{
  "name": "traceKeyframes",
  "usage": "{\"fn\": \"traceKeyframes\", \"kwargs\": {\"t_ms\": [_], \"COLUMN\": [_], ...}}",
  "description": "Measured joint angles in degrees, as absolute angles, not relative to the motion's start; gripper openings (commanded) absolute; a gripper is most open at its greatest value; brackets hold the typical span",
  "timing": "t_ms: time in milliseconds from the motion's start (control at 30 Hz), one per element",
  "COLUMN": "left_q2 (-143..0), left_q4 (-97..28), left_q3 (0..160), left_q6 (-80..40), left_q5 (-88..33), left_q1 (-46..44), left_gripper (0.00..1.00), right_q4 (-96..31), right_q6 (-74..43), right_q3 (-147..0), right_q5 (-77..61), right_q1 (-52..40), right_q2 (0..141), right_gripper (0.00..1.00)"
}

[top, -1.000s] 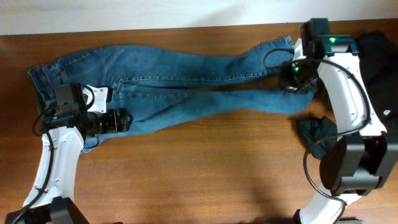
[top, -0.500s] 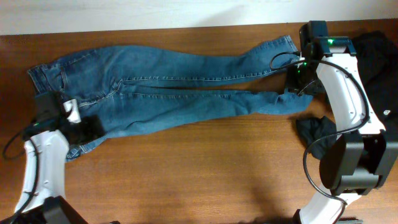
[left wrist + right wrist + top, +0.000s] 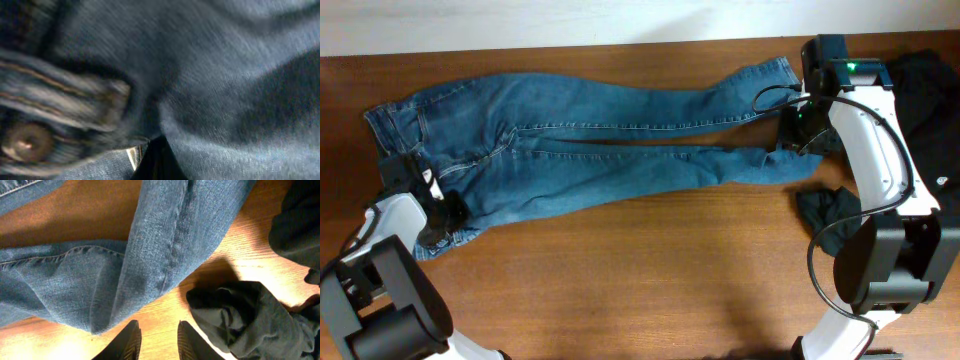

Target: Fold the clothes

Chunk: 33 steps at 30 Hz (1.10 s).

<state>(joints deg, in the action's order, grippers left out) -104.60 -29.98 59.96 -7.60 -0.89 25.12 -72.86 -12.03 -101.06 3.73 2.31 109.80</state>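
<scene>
The clothes, a pair of blue jeans [image 3: 600, 150], lie flat across the table with the waist at the left and the leg ends at the right. My left gripper [image 3: 445, 212] sits at the waist's near corner. In the left wrist view, denim [image 3: 225, 75] fills the frame, the gripper [image 3: 152, 150] is shut and buried in folds, and a metal button [image 3: 22, 142] shows. My right gripper [image 3: 798, 128] hovers by the lower leg's end. Its fingers [image 3: 131, 342] stand apart over bare wood, just short of the jeans' hem [image 3: 165, 245], holding nothing.
A crumpled dark grey cloth [image 3: 830, 215] lies right of the leg ends, close to the right gripper's finger in the wrist view [image 3: 250, 315]. A black garment [image 3: 932, 95] lies at the far right edge. A white wall strip borders the table's back.
My left arm swung left and to the front from the jeans' seat to the waist's near corner, and its gripper went from open to shut. The right gripper barely moved.
</scene>
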Motion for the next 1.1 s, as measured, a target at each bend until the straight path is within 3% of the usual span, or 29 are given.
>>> {"fn": "traceKeyframes", "kwargs": {"t_ms": [200,267,333,400,433,533,867,933,1000,1100], "left_q2": [-105.8,-106.4,-106.6,-106.7,-106.7,-106.7,-106.8,-106.8,-106.8,-106.8], "left_q4": [-24.6,-23.2,-22.9,-22.9,-22.9,-22.9,-23.9,-23.9,-24.0,-24.2], "left_q3": [60.8,61.8,62.5,62.8,62.8,62.8,62.9,62.9,62.9,62.9], "left_q6": [-10.9,-11.2,-10.2,-9.2,-8.7,-7.9,-7.7,-7.7,-7.7,-7.6], "left_q5": [4.4,5.2,4.9,4.5,4.1,3.2,3.2,3.0,3.0,3.0], "left_q1": [35.3,42.1,46.1,47.2,46.9,46.1,46.0,46.0,46.0,46.0], "left_gripper": [0.01,0.01,0.03,0.03,0.04,0.05,0.08,0.08,0.08,0.08], "right_q4": [-73.1,-73.1,-73.1,-72.8,-72.6,-70.7,-54.0,-51.8,-54.6,-67.7], "right_q6": [-12.0,-12.1,-12.1,-12.0,-12.0,-8.8,-1.1,-0.8,-0.6,-0.9], "right_q3": [-101.1,-101.1,-101.1,-101.1,-101.1,-101.1,-101.0,-101.0,-101.0,-100.4], "right_q5": [3.6,3.6,3.5,3.0,2.5,-2.3,-19.1,-20.0,-19.0,-13.8], "right_q1": [2.3,2.3,2.3,2.3,2.3,2.3,-0.5,-3.5,-5.6,-7.0], "right_q2": [109.8,109.8,109.8,109.8,109.8,110.1,118.4,122.0,124.3,125.3], "right_gripper": [0.32,0.43,0.46,0.47,0.59,0.66,0.5,0.22,0.14,0.12]}}
